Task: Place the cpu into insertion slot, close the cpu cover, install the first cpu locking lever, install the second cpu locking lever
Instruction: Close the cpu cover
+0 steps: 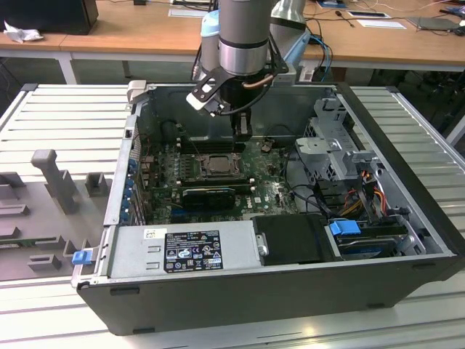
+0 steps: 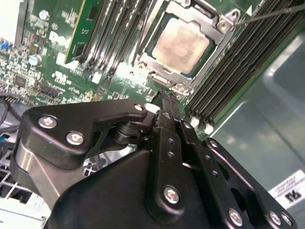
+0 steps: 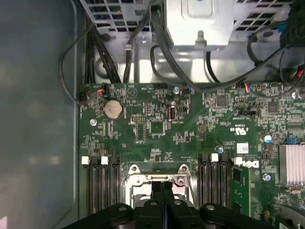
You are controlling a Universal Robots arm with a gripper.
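Beneath the pressed-together end effector, silvery cpu, framed by grey cpu cover

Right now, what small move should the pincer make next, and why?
Probably ease the shut pincer toward the thin lever rod at the cover's corner. The cpu already lies under the closed cpu cover, while that rod seems to stand away from it, unlatched.
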